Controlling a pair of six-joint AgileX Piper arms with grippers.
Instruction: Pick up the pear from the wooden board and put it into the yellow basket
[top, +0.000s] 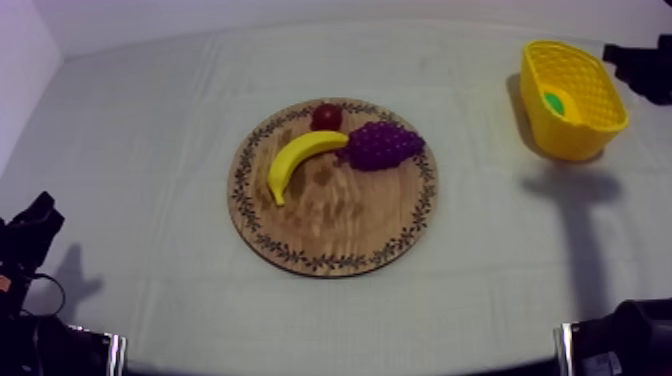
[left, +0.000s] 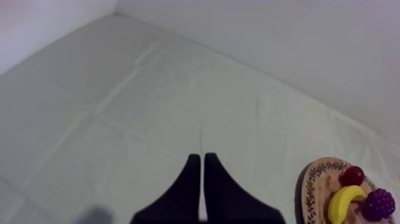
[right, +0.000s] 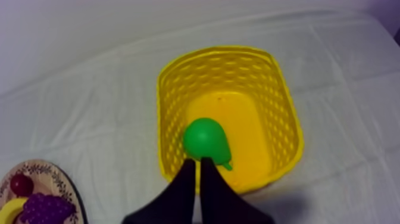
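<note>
Pear: the pear (right: 205, 140) lies inside the yellow basket (right: 226, 50), on its floor close to the near wall; in the top view it is a green spot in the basket at the upper right of the frame.
Pear's axis: the round end points toward the basket's left wall, the narrow stalk end toward the near wall.
Pear from gripper: it sits just beyond and below the tips of the right gripper (right: 198, 161), apart from them.
Right gripper: fingers pressed together into a narrow wedge, nothing between them, poised over the basket's near rim.
Nearer arm: the right one, at the upper right edge of the top view beside the basket; the left is well apart.
Left gripper: the left gripper (left: 199, 156) is closed on nothing, over bare cloth, at the lower left of the top view.
Basket contents: the pear alone.
Board contents: the wooden board (top: 330, 215), centre of the top view, carries a banana (top: 295, 160), grapes (top: 382, 145) and a small red fruit (top: 326, 116), clustered on its far half.
Task judgement: the placing looks done; what remains is for the right arm to draw clear.
</note>
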